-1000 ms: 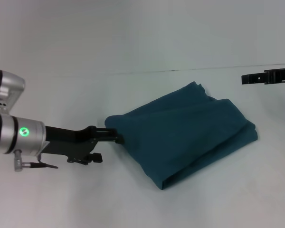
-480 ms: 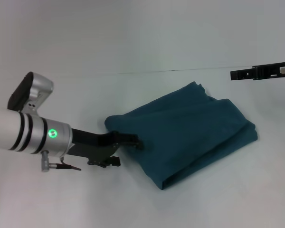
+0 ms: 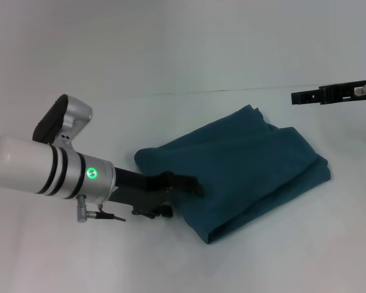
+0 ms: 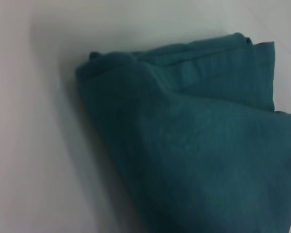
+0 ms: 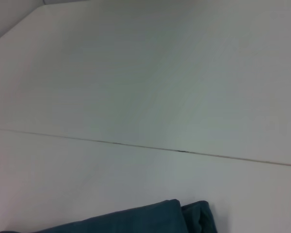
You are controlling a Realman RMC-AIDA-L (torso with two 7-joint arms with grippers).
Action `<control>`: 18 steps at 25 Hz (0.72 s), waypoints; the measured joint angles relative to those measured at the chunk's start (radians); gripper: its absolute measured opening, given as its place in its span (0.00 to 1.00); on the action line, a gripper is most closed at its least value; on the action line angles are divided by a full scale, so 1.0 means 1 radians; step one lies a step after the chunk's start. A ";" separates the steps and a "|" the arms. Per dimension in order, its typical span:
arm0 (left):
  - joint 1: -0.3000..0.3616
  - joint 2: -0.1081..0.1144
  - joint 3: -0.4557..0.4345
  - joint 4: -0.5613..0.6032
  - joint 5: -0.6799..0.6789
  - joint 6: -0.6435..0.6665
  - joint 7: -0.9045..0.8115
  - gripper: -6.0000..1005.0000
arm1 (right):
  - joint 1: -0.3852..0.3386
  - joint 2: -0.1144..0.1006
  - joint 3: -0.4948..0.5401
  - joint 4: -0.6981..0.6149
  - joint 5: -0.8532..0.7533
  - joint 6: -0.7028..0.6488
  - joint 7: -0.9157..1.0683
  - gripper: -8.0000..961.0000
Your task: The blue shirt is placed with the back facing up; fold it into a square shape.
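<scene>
Plain white counter (image 3: 183, 61), matte, evenly lit. Thin dark seam (image 3: 219, 91) crosses its far part. Soft shadows.

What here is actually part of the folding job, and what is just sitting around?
Part of the job:
- blue shirt, already folded into a rough, tilted square
- left gripper, reaching over the shirt's near-left edge

Just there:
- right gripper, off the cloth at the far right
- white table, with a thin dark seam
</scene>
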 joint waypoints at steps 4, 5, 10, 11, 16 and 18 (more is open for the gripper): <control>-0.015 -0.001 0.003 -0.024 0.000 -0.019 -0.001 0.87 | -0.002 0.000 0.000 0.000 0.001 0.000 -0.004 0.81; -0.017 -0.003 0.003 -0.025 0.000 -0.024 -0.001 0.87 | -0.002 0.001 -0.001 0.000 0.001 0.000 -0.007 0.81; -0.021 -0.010 0.005 -0.024 -0.001 -0.031 0.001 0.85 | -0.006 0.002 -0.007 0.000 0.003 0.001 -0.011 0.81; -0.021 -0.010 0.005 -0.024 -0.002 -0.031 0.004 0.85 | -0.007 0.002 -0.008 0.000 0.003 0.001 -0.011 0.81; -0.017 -0.012 0.003 -0.023 -0.004 -0.040 0.006 0.83 | -0.008 0.002 -0.012 0.005 0.003 0.002 -0.019 0.81; -0.020 -0.013 0.005 -0.025 -0.003 -0.041 0.004 0.80 | -0.008 0.002 -0.013 0.007 0.003 0.003 -0.025 0.81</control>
